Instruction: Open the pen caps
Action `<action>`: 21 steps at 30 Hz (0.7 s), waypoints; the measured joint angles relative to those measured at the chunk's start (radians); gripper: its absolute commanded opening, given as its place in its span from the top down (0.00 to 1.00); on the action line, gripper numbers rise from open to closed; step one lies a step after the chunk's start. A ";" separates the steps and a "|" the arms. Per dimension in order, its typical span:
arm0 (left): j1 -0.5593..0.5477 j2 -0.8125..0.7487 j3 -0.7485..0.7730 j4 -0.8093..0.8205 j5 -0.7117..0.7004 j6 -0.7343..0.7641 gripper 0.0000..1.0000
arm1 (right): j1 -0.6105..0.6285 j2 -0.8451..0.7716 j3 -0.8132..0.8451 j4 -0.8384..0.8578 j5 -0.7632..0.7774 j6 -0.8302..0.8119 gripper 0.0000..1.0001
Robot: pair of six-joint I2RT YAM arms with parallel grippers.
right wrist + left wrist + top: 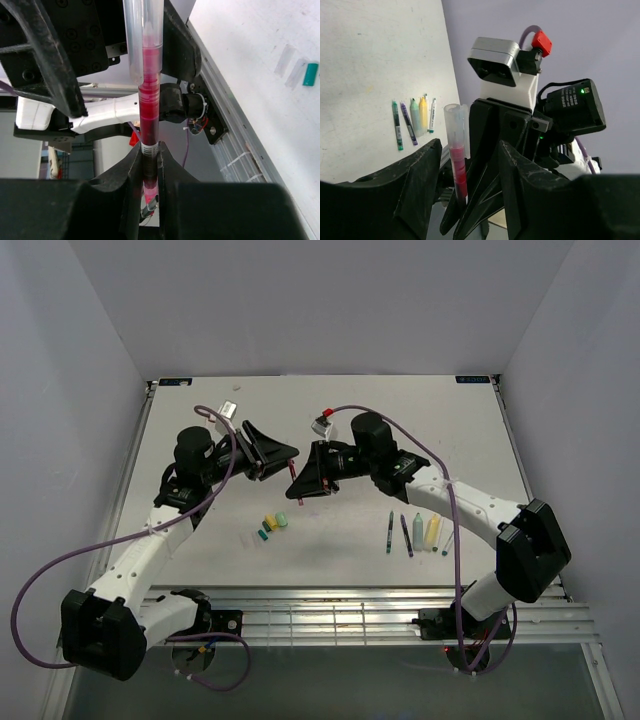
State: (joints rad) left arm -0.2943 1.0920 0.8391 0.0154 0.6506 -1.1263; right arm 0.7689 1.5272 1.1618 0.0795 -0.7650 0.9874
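Step in hand, as I judge it: pull the cap off the pen held between the two arms.

Right pincer: clamped on the red pen, low on the barrel at the printed band. The grip looks square and the pen runs crosswise to the fingers.

Left pincer: fingers apart, straddling the pen's far end and not yet biting.

To do it well:
- I centre the left pincer first. The pen sits off-middle in its gap, nearer one finger than the other, so closing as it stands would likely push the pen sideways against the right grip.
- I close only on the clear cap, beyond its open rim, so no finger pinches the red barrel under it.
- I pull straight along the pen's axis with the right pincer held firm. Any sideways pull would probably lever the thin barrel.
- The cap is smooth plastic and I expect it may slip, so I squeeze firmly before pulling.

Positions:
- Red pen: its base pokes out past the right fingers and its capped end reaches into the left pincer's gap.
- Clear cap: between the left fingers and well clear of the right fingertips. I cannot tell whether it touches the nearer left finger.
- Row of pens: flat on the table, below and outboard of the right pincer, well apart from it.
- Loose caps: on the table below the two pincers, toward the bases.
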 measured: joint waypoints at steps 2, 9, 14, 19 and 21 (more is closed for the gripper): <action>0.000 0.000 -0.017 0.042 0.027 -0.011 0.43 | 0.000 0.000 -0.017 0.039 -0.020 0.026 0.92; 0.002 0.000 -0.029 0.092 0.071 -0.023 0.63 | -0.001 0.000 -0.065 0.179 -0.078 0.109 0.92; 0.004 0.001 -0.029 0.098 0.076 -0.033 0.90 | -0.001 0.000 -0.081 0.252 -0.100 0.143 0.92; 0.004 0.024 -0.029 0.103 0.089 -0.043 1.00 | -0.003 0.000 -0.097 0.267 -0.101 0.159 0.92; 0.004 0.039 -0.026 0.095 0.091 -0.040 1.00 | -0.006 0.000 -0.109 0.267 -0.098 0.161 0.92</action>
State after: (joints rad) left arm -0.2901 1.1313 0.8127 0.1101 0.7418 -1.1660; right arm 0.7624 1.5272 1.0523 0.3466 -0.8631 1.1484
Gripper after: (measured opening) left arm 0.176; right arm 0.174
